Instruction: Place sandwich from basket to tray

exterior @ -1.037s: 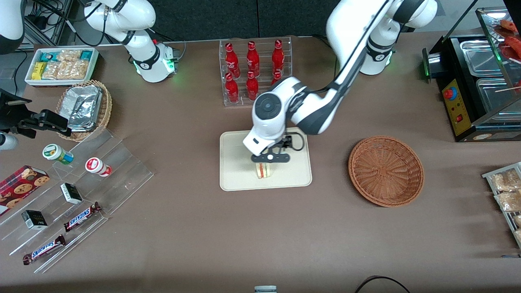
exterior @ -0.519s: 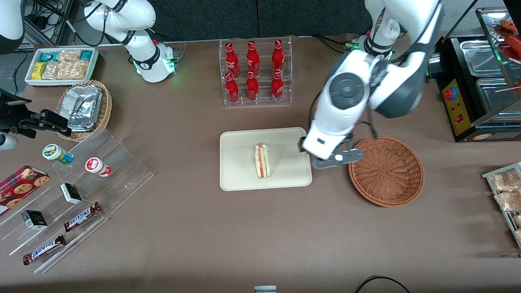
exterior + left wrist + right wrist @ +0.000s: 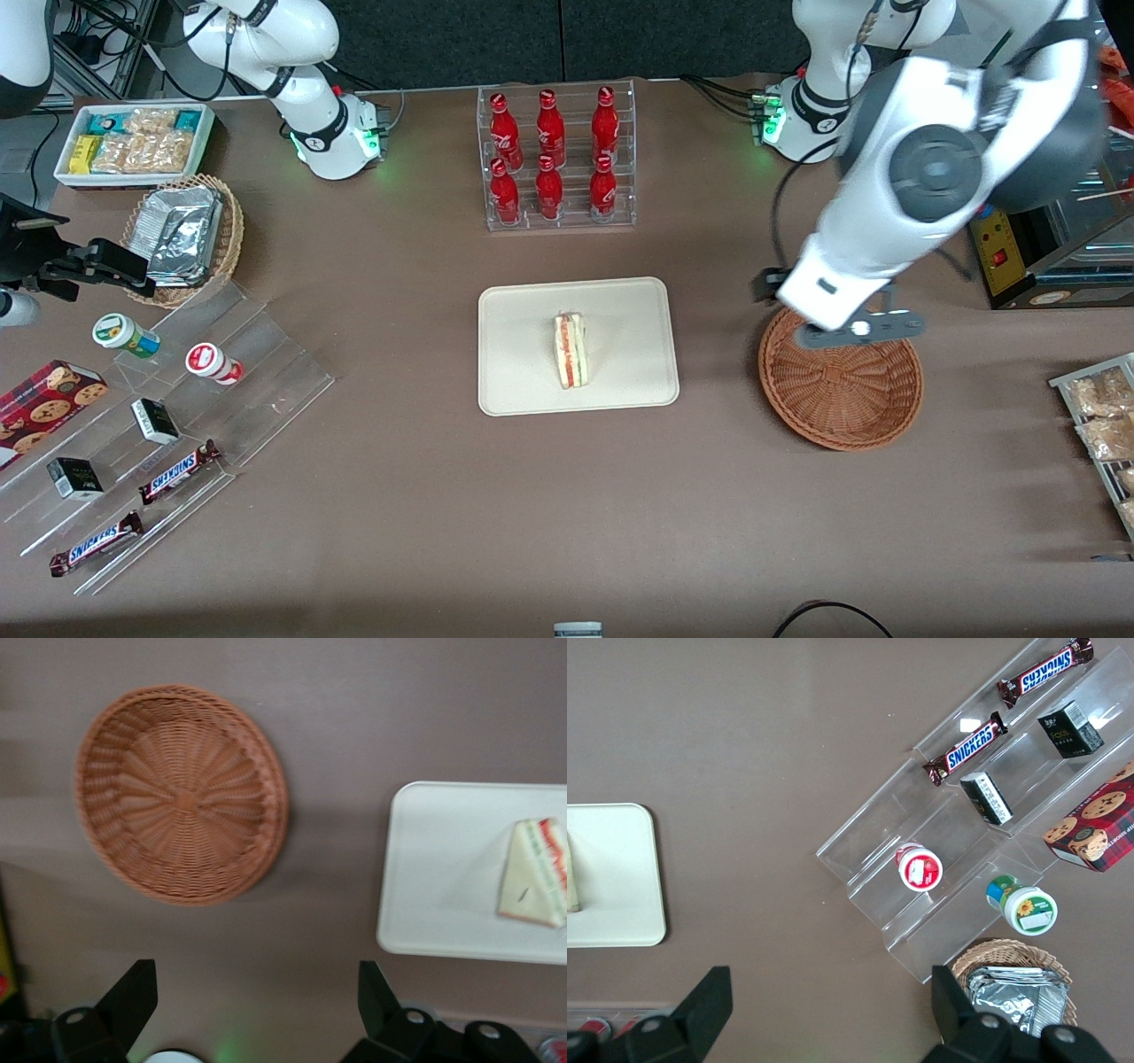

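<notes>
You had the small triangular wedge of white bread with red and green filling, the sandwich (image 3: 570, 349), lying on its side in the middle of the flat cream-white rectangular tray (image 3: 514, 390), well inside the low rim and touching nothing else. The round reddish-brown woven wicker basket (image 3: 842, 399) sat empty toward the working arm's end of the table, well apart from the tray. Your left arm's two-finger gripper (image 3: 257, 997) hung high above the basket's edge farthest from the front camera, its black fingers (image 3: 131, 997) spread wide with nothing between them. Judged from that layout, the placing looked done and the step in hand was the retreat. To do it well, you would have wanted to keep the arm high so the wrist passed over the wicker rim rather than brushing it, and to carry it away from the tray so nothing swept across the sandwich. The clear rack of red bottles (image 3: 556, 158) stood farther from the front camera than the tray, and a low swing that way could have clipped it.
</notes>
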`<state>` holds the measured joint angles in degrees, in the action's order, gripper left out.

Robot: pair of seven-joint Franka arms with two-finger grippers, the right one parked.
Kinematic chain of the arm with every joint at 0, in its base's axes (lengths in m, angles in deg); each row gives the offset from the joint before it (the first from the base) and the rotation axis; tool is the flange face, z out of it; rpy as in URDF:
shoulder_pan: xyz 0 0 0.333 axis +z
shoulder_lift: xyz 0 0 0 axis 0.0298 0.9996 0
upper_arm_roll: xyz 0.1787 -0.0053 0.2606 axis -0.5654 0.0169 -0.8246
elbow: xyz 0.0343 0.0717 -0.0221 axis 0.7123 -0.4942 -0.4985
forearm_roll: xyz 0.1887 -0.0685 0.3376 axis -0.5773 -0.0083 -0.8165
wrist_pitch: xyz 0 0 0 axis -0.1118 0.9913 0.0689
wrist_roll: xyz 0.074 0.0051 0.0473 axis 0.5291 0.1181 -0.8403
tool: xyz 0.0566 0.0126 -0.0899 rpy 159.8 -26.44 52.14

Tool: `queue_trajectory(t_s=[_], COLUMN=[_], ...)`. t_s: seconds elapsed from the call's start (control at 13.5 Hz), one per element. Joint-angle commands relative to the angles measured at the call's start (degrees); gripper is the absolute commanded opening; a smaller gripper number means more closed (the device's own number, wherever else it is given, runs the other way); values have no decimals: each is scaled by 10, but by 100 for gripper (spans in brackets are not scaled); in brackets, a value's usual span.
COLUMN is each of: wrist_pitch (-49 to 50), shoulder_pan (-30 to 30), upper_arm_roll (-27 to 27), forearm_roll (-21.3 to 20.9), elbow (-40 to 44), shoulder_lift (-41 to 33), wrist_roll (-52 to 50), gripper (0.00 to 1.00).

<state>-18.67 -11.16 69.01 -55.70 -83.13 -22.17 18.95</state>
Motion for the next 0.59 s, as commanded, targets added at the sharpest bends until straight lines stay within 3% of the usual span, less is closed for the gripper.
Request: queue_trajectory(t_s=[0.0, 0.22, 0.52], wrist_pitch=[21, 34, 60], shoulder_pan=[35, 69, 80], upper_arm_roll=[7, 6, -4], forearm_roll=[7, 28, 28], elbow=[-17, -21, -20], shoulder_lift=[-32, -56, -90], wrist_roll=[53, 125, 141], gripper=[100, 100, 100])
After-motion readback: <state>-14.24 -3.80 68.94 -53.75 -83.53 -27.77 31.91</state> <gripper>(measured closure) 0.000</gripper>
